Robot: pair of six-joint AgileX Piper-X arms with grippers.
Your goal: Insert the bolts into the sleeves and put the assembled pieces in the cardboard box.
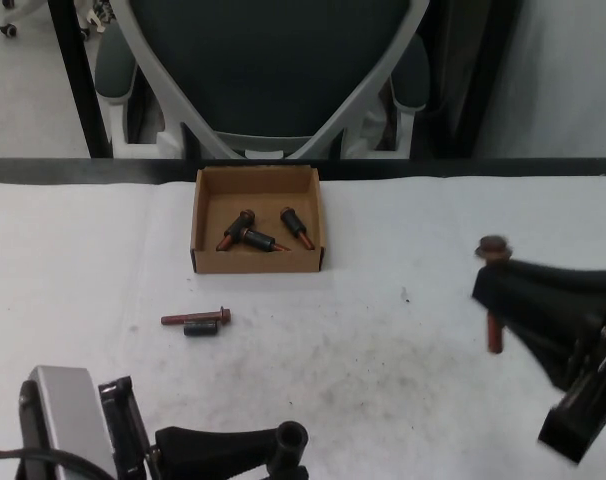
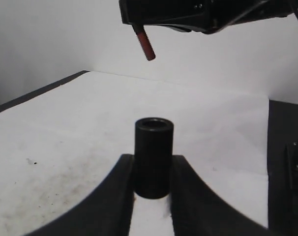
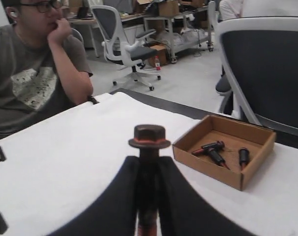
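My left gripper (image 2: 152,173) is shut on a black sleeve (image 2: 154,156), held upright with its open end up, raised over the bench's near edge (image 1: 289,438). My right gripper (image 3: 149,173) is shut on a rusty bolt (image 3: 149,143), head up, and hangs over the right side of the bench (image 1: 494,300). In the left wrist view the bolt's threaded tip (image 2: 144,45) hangs above and beyond the sleeve, apart from it. The cardboard box (image 1: 208,262) at the back holds three assembled pieces (image 1: 248,234). A loose bolt (image 1: 195,318) and a loose sleeve (image 1: 201,329) lie in front of the box.
The white bench cover (image 1: 383,340) is stained grey in the middle. A dark strip (image 1: 503,168) runs along the far edge, with an office chair (image 1: 263,70) behind it. The box (image 3: 208,167) lies ahead of the right gripper.
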